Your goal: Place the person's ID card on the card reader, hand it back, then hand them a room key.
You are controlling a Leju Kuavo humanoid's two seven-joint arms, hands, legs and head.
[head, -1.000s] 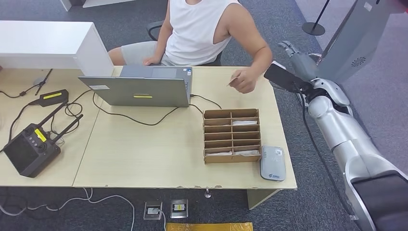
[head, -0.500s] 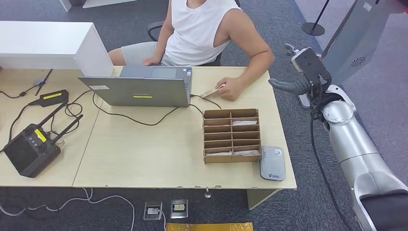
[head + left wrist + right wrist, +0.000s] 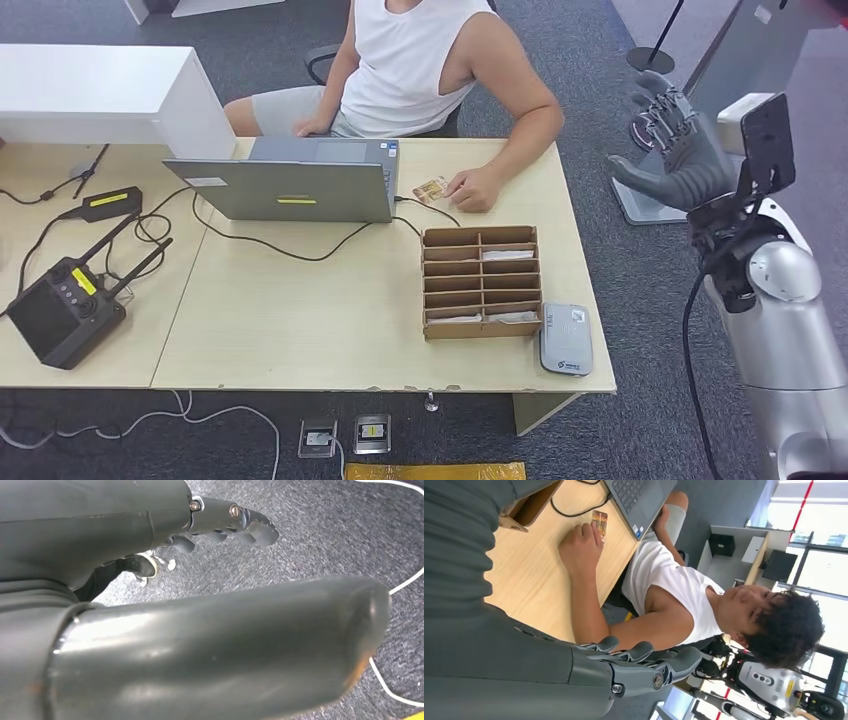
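The ID card [image 3: 432, 189] [image 3: 599, 519] lies flat on the desk next to the laptop, under the fingertips of the person's hand [image 3: 473, 188]. The grey card reader [image 3: 566, 339] sits at the desk's front right corner. A cardboard organizer [image 3: 483, 282] beside it holds white room key cards [image 3: 508, 255] in some slots. My right hand [image 3: 680, 150] [image 3: 644, 667] is raised off the desk's right side, open and holding nothing. My left hand [image 3: 235, 522] hangs over the carpet with its fingers apart, holding nothing.
An open laptop [image 3: 290, 185] with cables stands at the desk's back. A black controller [image 3: 65, 305] and a power brick [image 3: 110, 201] lie at the left. A white cabinet [image 3: 100, 95] is at the back left. A stand base [image 3: 650, 58] is on the carpet behind my right hand.
My right arm has pulled back to the right and risen, the hand turning open. The person has laid the ID card down flat next to the laptop.
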